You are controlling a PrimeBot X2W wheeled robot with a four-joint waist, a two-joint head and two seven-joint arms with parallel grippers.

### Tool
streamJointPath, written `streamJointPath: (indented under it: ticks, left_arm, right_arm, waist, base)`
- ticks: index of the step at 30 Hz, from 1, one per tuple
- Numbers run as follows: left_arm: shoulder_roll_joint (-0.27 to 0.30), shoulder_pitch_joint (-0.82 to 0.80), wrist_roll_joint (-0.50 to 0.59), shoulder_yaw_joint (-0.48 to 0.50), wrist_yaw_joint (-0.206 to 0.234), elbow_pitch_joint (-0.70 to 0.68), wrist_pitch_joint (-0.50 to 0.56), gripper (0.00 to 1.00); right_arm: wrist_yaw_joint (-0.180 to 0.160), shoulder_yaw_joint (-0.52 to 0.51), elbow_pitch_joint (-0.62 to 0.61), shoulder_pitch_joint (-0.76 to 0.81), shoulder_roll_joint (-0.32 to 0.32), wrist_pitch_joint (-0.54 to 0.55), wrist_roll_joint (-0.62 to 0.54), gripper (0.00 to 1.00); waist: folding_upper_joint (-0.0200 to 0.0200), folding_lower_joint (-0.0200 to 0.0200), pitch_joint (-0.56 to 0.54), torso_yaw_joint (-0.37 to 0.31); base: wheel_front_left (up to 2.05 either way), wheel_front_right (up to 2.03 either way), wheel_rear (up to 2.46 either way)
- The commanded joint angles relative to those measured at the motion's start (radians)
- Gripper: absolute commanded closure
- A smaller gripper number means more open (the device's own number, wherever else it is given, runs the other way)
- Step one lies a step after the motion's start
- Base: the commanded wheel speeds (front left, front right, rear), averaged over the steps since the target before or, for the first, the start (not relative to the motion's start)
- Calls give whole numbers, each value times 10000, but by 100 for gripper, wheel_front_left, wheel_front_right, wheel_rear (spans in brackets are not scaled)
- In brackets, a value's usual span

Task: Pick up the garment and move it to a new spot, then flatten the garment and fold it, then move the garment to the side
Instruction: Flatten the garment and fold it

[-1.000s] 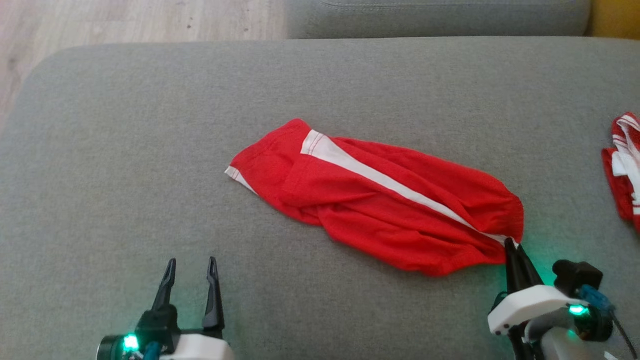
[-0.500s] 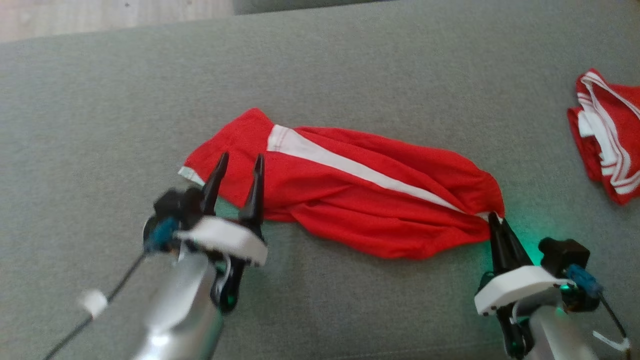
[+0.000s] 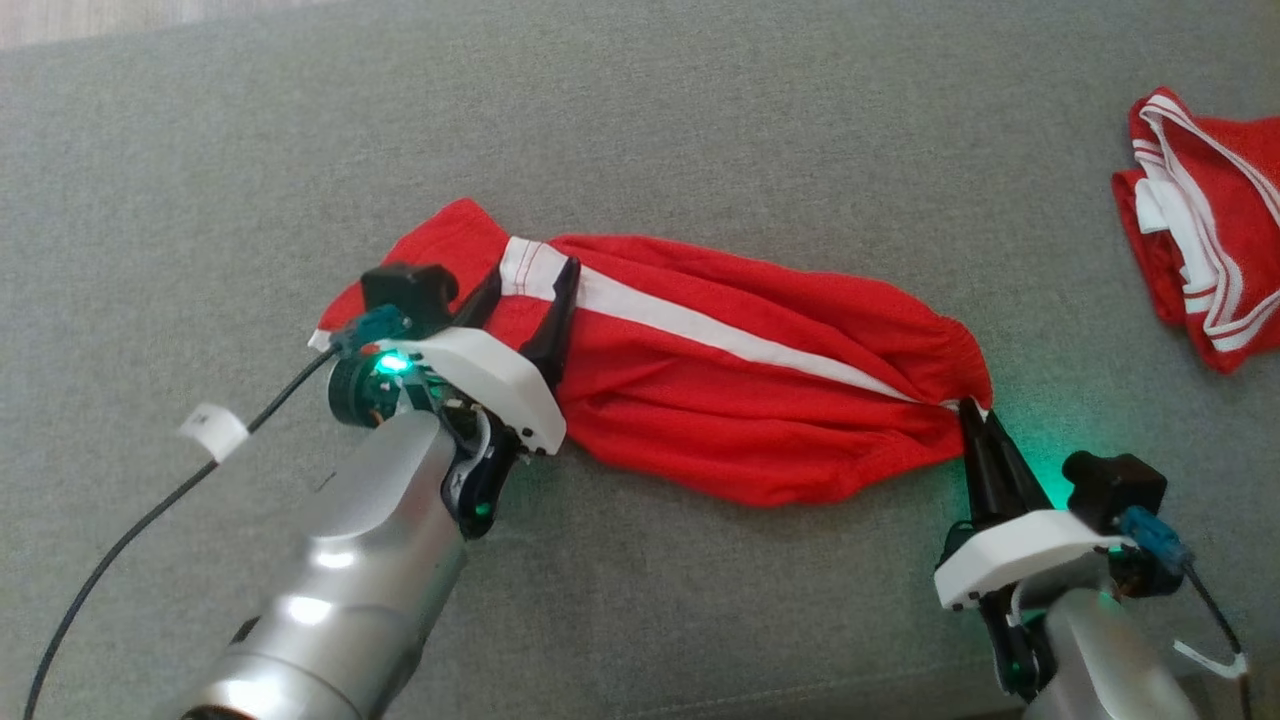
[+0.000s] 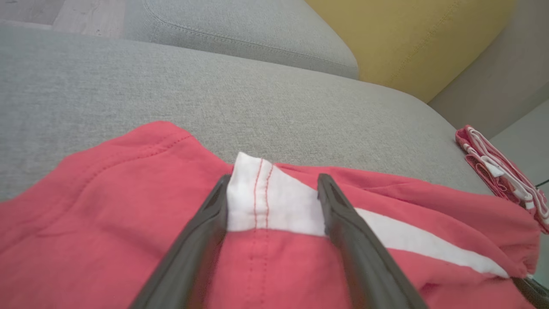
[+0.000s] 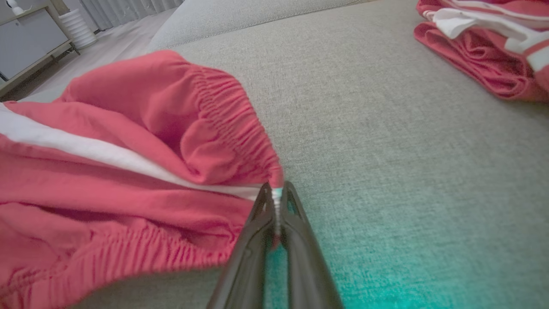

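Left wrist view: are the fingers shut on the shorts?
No, the fingers stand apart, one each side of the stripe on the shorts.

- Garment (image 3: 740,400): bright red, with one white stripe (image 3: 720,325) down its length and red double stitching across the stripe's end.
- Sofa (image 3: 700,120): plain grey weave, tinted green beside the right gripper (image 3: 968,408).
- Left gripper (image 3: 533,270) and right gripper: dark fingers, white collars, green lights.
- Pile (image 3: 1200,200): red again, with thin white stripes.
- Cushion (image 4: 407,38): mustard yellow.
- Floor (image 4: 64,13): pale wood.
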Motion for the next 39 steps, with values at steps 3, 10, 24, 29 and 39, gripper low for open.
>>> streamJointPath:
  ticks: [3,10,24,29,39]
  left_arm:
    - [293,-542,-354,-208,17,-185,-150,0]
    - [454,-637,-1023,-1074,17,-162,-422,19]
    - [1081,-1203,-1441,-1585,16,-871,-1829,100]
    - [1787,-1405,-1209,-785,16,-1863,-1869,100]
    - [2781,-1674,-977,-292,16,-2899,-1753,100]
  right_arm:
    - [-7,359,-224,-230,-47,-107,73,100]
    - [-7,390,-180,-208,-47,-107,70,100]
    - [-7,855,-1165,-468,-47,-107,1339,100]
    - [-7,2005,-1813,-1085,-47,-107,3529,100]
    - [-7,2972,-2950,-3139,-973,315,6720,100]
  waist:
    - [0,-1,-27,38]
    - [0,-1,-92,125]
    - [0,-1,-724,604]
    - [0,-1,-1682,861]
    - [0,-1,-2550,1186]
  base:
    - [0,0,0]
    - [0,0,0]
    - [0,0,0]
    - [0,0,0]
    - [0,0,0]
